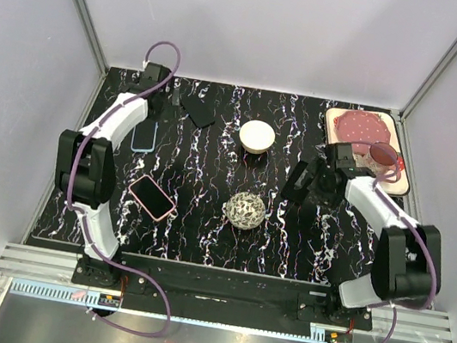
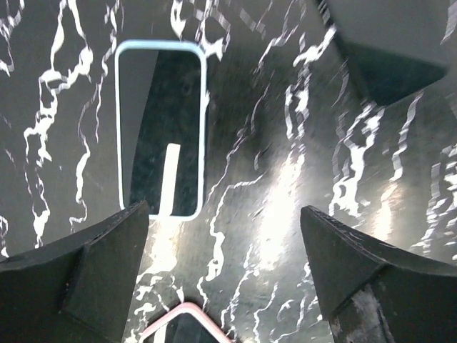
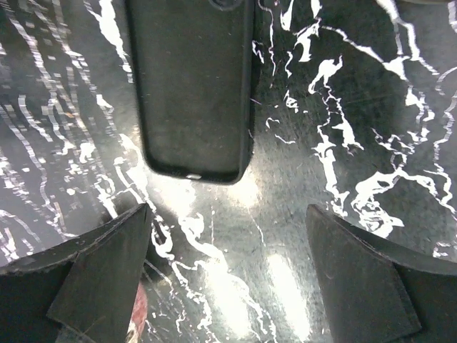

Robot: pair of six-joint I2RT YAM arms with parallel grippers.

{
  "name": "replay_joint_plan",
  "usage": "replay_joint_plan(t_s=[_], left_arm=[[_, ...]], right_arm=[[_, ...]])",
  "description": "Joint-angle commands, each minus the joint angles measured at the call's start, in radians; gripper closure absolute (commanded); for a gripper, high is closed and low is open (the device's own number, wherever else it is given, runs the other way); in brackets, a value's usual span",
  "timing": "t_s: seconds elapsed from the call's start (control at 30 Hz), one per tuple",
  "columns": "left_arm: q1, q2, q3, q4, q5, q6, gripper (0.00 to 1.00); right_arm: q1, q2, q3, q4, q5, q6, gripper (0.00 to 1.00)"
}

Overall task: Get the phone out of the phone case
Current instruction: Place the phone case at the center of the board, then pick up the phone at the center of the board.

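A phone in a light blue case lies face up at the far left of the black marbled table; it also shows in the left wrist view. A phone in a pink case lies nearer the front, and its corner shows in the left wrist view. A black case lies flat just ahead of my right gripper, which is open, empty and hovering at centre right. My left gripper is open and empty above the table by the blue-cased phone, at the far left.
A flat black item lies at the back, right of the left gripper, also in the left wrist view. A white bowl, a patterned ball, and a pink tray with a red plate and a cup stand further right.
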Motion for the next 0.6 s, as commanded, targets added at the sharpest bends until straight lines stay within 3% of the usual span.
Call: replay_joint_plan(t_s=[0.0, 0.2, 0.37, 0.57], left_arm=[[0.041, -0.028, -0.074, -0.028, -0.054, 0.058, 0.06], [0.118, 0.084, -0.040, -0.105, 0.042, 0.125, 0.01], [0.161, 0.173, 0.009, -0.135, 0.085, 0.150, 0.01], [0.170, 0.167, -0.005, -0.103, 0.159, 0.156, 0.01]], right_arm=[[0.003, -0.146, 0.018, -0.031, 0.054, -0.026, 0.07], [0.003, -0.272, 0.003, -0.011, 0.036, -0.025, 0.07], [0.003, -0.262, -0.002, -0.014, 0.010, -0.034, 0.06], [0.003, -0.255, 0.003, -0.008, -0.065, -0.014, 0.06]])
